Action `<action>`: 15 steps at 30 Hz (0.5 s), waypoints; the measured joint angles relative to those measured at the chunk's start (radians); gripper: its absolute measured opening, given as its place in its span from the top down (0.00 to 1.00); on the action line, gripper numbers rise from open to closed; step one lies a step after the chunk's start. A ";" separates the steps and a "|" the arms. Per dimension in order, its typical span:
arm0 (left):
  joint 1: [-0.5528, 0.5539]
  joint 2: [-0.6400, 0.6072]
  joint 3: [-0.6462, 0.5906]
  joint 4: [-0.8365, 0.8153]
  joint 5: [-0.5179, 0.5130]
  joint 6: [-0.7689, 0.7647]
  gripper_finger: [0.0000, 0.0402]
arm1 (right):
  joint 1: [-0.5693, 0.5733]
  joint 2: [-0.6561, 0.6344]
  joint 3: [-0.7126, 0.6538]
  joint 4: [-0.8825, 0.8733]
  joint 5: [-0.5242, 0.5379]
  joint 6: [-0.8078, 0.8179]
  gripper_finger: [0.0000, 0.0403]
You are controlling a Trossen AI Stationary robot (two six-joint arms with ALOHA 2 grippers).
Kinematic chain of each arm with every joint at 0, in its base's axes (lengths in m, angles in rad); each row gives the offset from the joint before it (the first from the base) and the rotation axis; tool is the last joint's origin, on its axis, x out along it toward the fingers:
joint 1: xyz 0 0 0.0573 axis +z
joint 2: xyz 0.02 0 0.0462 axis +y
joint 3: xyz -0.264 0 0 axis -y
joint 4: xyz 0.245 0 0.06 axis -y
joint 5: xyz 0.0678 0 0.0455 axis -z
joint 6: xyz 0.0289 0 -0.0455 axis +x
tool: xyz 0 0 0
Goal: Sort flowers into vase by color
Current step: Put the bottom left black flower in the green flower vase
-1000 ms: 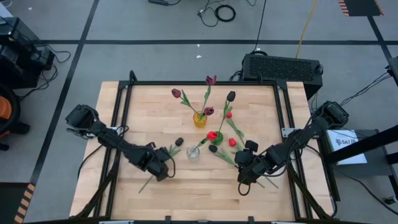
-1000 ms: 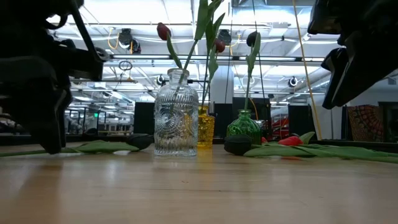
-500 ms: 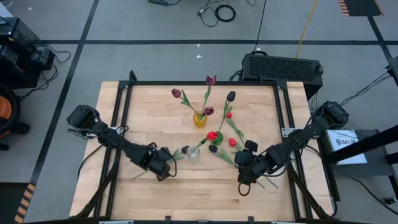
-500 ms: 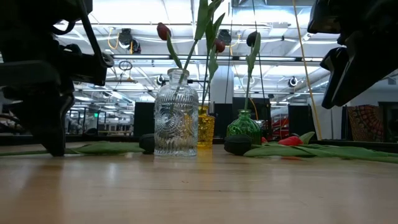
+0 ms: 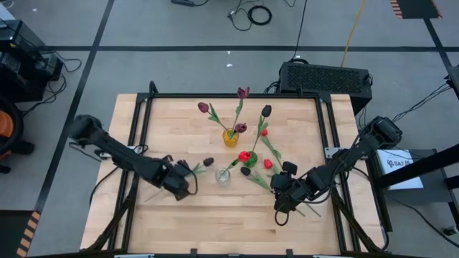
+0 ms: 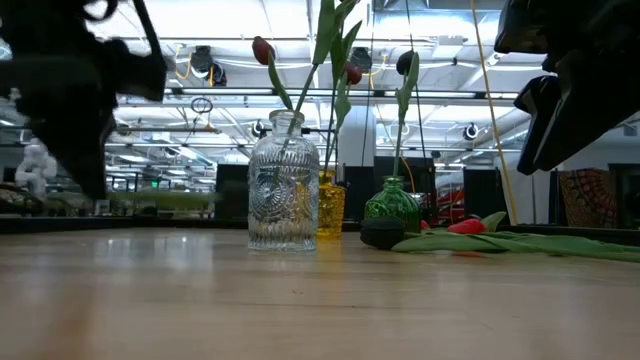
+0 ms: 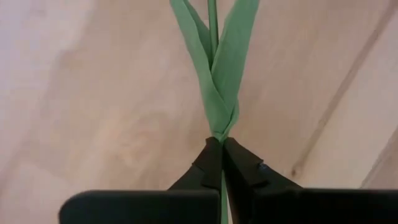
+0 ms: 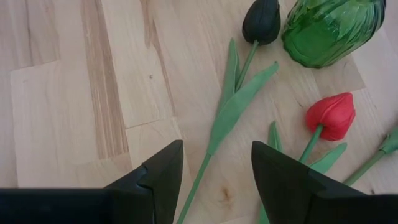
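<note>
- Amber glass vase [image 5: 229, 137]: I count three maroon tulips [image 5: 243, 92].
- Clear ribbed glass bottle [image 5: 223, 176]: one red-headed stem.
- Green glass vase [image 5: 249, 159]: one near-black tulip [image 5: 266, 110].
- Left gripper [image 5: 182, 183], closed on a dark tulip's green stem [image 7: 212, 25], has lifted it since a second ago.
- Right gripper [image 5: 281, 202]: I keep it open above a loose black tulip [image 8: 261, 20].

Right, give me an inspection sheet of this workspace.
Surface: pale wooden plank table, black frame.
Job's things: clear ribbed glass vase, amber vase, green glass vase; near-black tulip and bright red tulip lying flat.
Clutter: nothing seen.
End effectors: left end effector shut on a green tulip stem, lifted; right end effector open above the near-black tulip's stem.
Cables: coiled on the grey floor.
Surroundings: black box behind the table.
</note>
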 joint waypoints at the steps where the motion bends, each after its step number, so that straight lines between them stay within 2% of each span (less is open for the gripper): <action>1: -0.001 -0.037 0.005 -0.027 -0.009 -0.009 0.99 | 0.000 0.000 0.000 0.000 0.000 -0.003 0.55; 8: -0.002 -0.310 0.047 -0.166 -0.115 -0.012 0.99 | 0.000 0.000 0.000 0.001 0.007 -0.013 0.55; 15: -0.003 -0.547 0.108 -0.112 -0.207 0.134 0.99 | 0.000 -0.018 0.000 0.052 0.014 -0.060 0.55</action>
